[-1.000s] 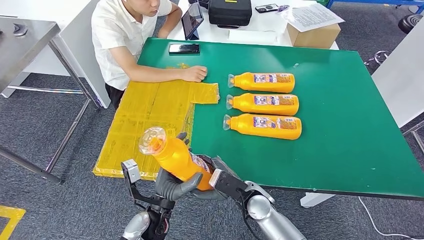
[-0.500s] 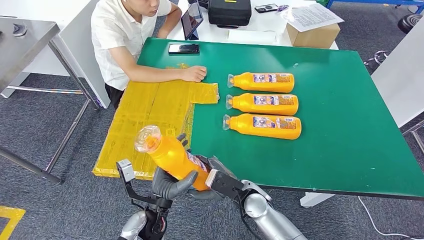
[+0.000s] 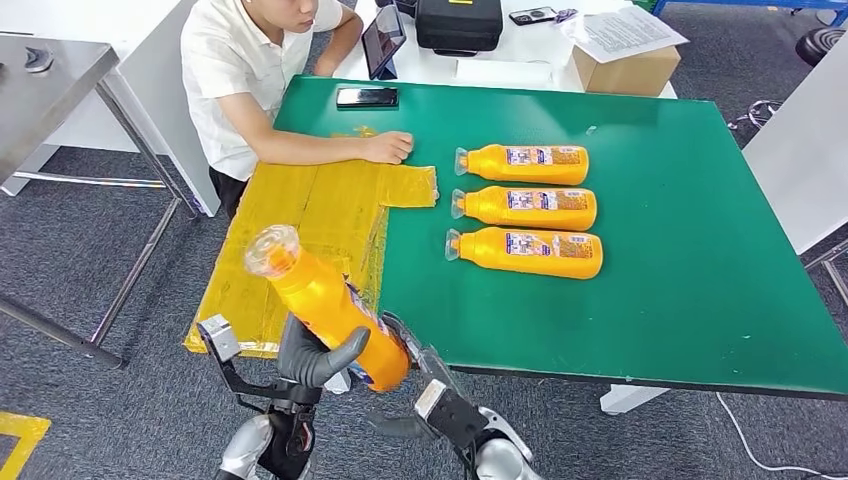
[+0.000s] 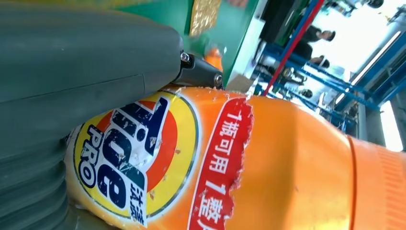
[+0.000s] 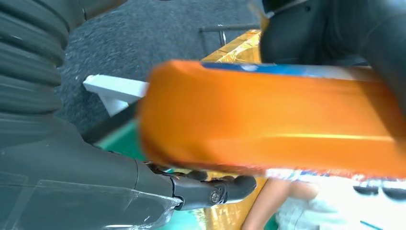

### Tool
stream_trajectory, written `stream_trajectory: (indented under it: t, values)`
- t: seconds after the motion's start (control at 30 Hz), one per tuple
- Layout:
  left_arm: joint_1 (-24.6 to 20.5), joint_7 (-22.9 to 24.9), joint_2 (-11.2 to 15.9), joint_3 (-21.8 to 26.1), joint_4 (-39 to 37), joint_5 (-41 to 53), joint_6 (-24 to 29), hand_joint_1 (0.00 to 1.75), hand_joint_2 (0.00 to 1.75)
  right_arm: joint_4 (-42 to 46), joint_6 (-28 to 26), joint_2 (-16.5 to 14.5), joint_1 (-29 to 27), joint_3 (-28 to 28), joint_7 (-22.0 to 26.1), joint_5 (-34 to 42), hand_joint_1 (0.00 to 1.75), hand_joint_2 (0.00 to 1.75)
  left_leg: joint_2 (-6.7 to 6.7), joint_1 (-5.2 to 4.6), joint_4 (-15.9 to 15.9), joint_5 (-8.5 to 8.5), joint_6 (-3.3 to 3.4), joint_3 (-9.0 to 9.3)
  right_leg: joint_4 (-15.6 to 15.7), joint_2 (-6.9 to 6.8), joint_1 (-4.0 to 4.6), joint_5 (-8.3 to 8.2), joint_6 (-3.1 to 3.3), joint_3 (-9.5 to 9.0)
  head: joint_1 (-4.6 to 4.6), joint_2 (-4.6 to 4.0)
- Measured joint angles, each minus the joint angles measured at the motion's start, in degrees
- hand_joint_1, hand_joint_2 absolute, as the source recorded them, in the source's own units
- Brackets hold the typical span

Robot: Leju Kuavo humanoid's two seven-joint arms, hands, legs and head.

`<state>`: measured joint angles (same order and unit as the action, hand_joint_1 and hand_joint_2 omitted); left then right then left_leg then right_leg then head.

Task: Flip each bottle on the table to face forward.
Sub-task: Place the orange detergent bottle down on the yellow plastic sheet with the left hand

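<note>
Orange bottle (image 3: 325,305), cap tilted up and away, sits gripped in your left hand (image 3: 318,358) just off the green bench's (image 3: 690,280) near-left corner. Your right hand (image 3: 425,395), fingers spread and empty, hangs just beside its base. Three bottles (image 3: 525,208) lie mid-bench.

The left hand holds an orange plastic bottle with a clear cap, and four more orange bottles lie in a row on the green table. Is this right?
Not quite: in the head view three orange bottles lie on the green table, not four. The left hand does hold the orange plastic bottle with a clear cap.
</note>
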<state>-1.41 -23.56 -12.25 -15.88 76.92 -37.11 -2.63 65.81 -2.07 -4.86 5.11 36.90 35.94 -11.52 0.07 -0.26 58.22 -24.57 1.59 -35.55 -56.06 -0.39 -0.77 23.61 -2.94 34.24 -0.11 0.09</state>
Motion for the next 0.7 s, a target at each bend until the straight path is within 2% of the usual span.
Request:
stream_trajectory:
  t: [0.1, 0.27, 0.37, 0.43, 0.57, 0.7]
  values:
    - [0.22, -0.02, 0.47, 2.75, 1.37, 0.8, 2.91, 1.75, 1.75, 1.53, -3.15, -0.71, -3.19, -1.08, 0.85, 0.78, 0.0, 1.75, 0.0, 0.02, -0.01, 0.0, -0.01, 0.0, -0.01, 0.0, 0.01, 0.02, 0.03, 0.01, 0.0, 0.0]
    - [0.21, -0.01, 1.16, 5.88, 2.37, 2.69, 6.46, 1.75, 1.75, 3.02, -5.33, -1.6, -5.64, -1.98, 1.22, 1.43, 0.0, 1.75, 0.0, 0.01, -0.01, 0.01, -0.01, 0.0, -0.01, -0.01, 0.0, 0.02, 0.03, 0.0, 0.0, 0.0]
    - [-0.43, -0.32, 1.73, 6.72, 1.81, 9.82, 15.04, 1.75, 1.75, 3.5, -8.76, -2.13, -6.46, -2.58, 1.45, 2.26, 0.0, 1.75, 0.0, 0.01, -0.01, 0.01, 0.0, 0.01, -0.01, -0.01, 0.0, 0.01, 0.03, 0.0, 0.02, 0.0]
    - [-1.67, -1.35, 2.79, 6.99, 0.04, 18.27, 21.81, 1.75, 1.75, 3.91, -12.25, -2.45, -6.96, -3.14, 1.91, 2.68, 0.0, 1.75, -0.02, 0.01, -0.01, 0.02, 0.0, 0.01, -0.01, -0.02, 0.0, 0.01, 0.03, 0.0, 0.02, 0.0]
    - [-5.14, -2.37, 6.01, 7.02, -6.53, 44.38, 33.8, 1.75, 1.75, 6.09, -20.73, -3.08, -7.63, -5.59, 3.61, 2.84, 0.0, 1.75, -0.01, 0.01, -0.01, 0.05, -0.03, 0.02, -0.03, -0.01, 0.0, 0.0, 0.03, 0.0, 0.0, 0.0]
    - [-9.12, 3.0, 9.28, 6.59, -13.97, 65.15, 34.61, 1.75, 1.75, 9.0, -24.41, -3.86, -7.76, -9.09, 4.02, 3.73, 0.0, 1.75, 0.04, 0.01, -0.01, 0.06, -0.04, 0.04, -0.05, 0.01, 0.0, -0.01, 0.04, 0.03, 0.01, 0.0]
